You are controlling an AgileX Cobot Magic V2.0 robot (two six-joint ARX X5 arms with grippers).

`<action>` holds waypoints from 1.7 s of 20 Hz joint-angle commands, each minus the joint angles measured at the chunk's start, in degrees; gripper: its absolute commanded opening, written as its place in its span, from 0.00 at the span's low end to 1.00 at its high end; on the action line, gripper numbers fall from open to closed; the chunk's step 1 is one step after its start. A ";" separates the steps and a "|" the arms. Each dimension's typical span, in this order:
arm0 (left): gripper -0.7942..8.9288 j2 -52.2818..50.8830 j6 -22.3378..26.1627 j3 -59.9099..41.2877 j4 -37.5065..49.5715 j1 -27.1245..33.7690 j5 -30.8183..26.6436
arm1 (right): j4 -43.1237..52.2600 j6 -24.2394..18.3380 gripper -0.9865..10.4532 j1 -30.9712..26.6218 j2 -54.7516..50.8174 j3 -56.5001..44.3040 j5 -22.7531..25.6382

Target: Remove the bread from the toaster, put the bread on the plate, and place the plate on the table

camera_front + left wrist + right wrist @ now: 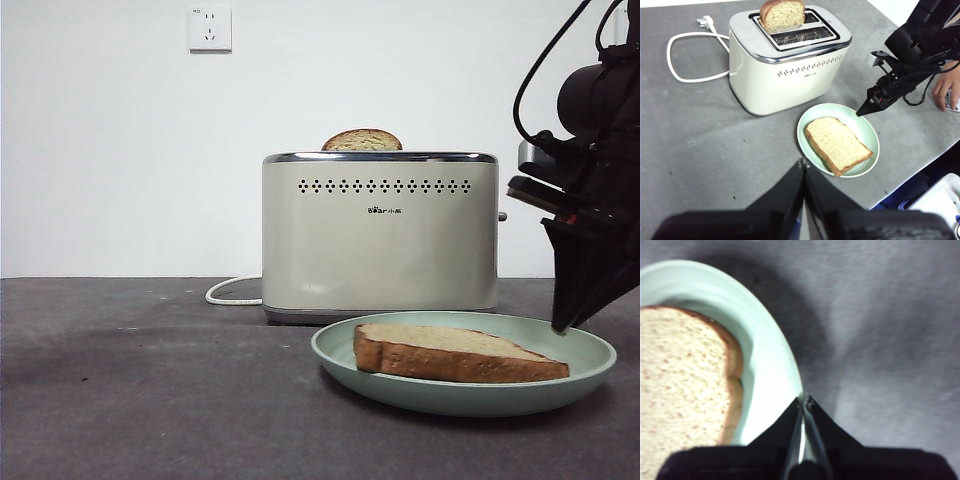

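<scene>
- Already we have the bread (838, 145) lying flat on the plate (863, 124), which rests on the worktop (700, 135) before the toaster (785, 70).
- Our right end effector (804, 402), jaws pinched together, holds the plate's rim; releasing, then retreat, remains.
- Our left end effector (803, 165), closed, waits apart; open worktop beyond the rim.

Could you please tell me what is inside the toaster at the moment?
A second slice stands in the rear slot of the toaster, its domed top showing; its lower part is hidden. The front slot looks empty from above.
</scene>
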 commanded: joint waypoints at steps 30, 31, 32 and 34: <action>0.07 -0.13 3.30 -0.02 0.24 -0.02 -0.26 | -22.84 -0.74 0.08 19.74 -52.17 0.02 -3.02; 0.07 -0.13 3.30 -0.02 0.15 -0.02 -0.26 | -23.12 -0.72 0.07 20.24 -53.44 0.02 -2.99; 0.07 -0.13 3.30 -0.02 0.02 -0.02 -0.24 | -23.52 -0.74 0.07 20.59 -54.21 0.02 -2.99; 0.07 -0.13 3.30 -0.02 -0.13 -0.02 -0.24 | -24.28 -0.72 0.07 20.81 -54.53 0.02 -2.97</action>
